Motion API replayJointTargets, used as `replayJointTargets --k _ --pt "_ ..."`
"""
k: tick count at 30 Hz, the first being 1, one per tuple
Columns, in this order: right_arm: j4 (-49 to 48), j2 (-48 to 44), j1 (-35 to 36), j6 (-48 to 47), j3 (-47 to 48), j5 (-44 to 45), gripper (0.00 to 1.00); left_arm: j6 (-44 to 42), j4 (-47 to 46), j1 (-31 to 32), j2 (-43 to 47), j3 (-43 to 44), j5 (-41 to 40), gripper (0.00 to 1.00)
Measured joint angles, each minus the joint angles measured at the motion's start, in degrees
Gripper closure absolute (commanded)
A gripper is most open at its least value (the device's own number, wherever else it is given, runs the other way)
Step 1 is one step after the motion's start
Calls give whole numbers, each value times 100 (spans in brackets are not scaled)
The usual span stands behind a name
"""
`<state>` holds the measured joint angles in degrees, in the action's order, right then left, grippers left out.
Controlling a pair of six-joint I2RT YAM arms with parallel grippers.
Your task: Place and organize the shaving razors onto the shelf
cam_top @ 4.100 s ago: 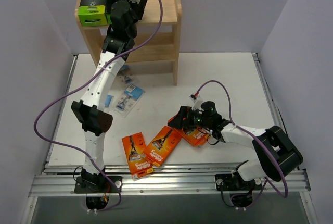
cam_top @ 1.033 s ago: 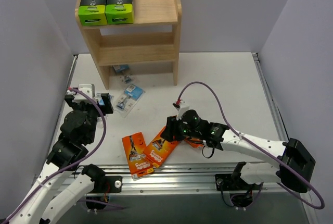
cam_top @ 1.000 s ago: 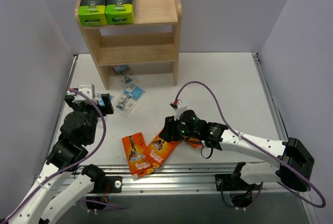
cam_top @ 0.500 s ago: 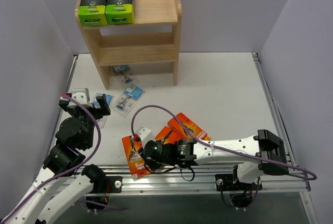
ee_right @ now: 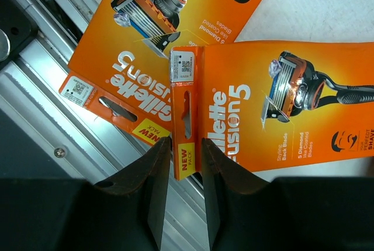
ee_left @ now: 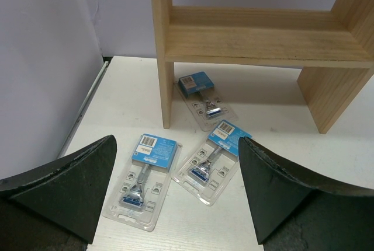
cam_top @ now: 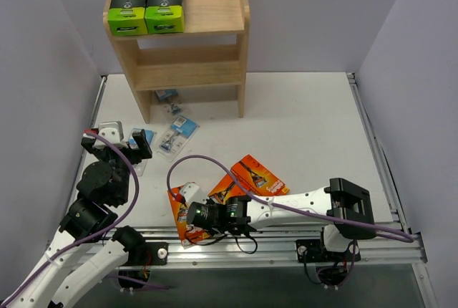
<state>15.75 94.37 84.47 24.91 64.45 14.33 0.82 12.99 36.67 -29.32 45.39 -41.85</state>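
Observation:
The wooden shelf (cam_top: 215,14) stands at the back with two black-and-lime razor boxes (cam_top: 145,7) on its top tier. Three blue-card blister packs lie in front of it: one (ee_left: 146,178) and another (ee_left: 211,157) between my open left gripper's (ee_left: 175,204) fingers, and a third (ee_left: 201,90) under the shelf (ee_left: 257,35). My left gripper (cam_top: 130,136) hovers at the table's left. Three orange razor boxes lie near the front; my right gripper (ee_right: 186,192) is shut on the hang-tab edge of one (ee_right: 280,105), beside another (ee_right: 146,41). From above, the right gripper (cam_top: 192,215) covers the leftmost orange box (cam_top: 177,200).
An aluminium rail (cam_top: 272,247) runs along the front edge right under the held box's tab, also visible as the rail (ee_right: 52,111). Purple walls close in the table on three sides. A purple cable (cam_top: 215,159) loops over the orange boxes.
My right arm swung left from the right-hand orange box to the front-left ones, and its jaws closed on a box's tab. The left arm moved from the shelf's top tier down to the table's left.

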Motion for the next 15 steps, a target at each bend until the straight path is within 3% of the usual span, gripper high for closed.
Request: replayJointTargets --k 15 --pt "-39 306 63 -98 59 -2 75 -2 -9 0 -11 -4 2 6"
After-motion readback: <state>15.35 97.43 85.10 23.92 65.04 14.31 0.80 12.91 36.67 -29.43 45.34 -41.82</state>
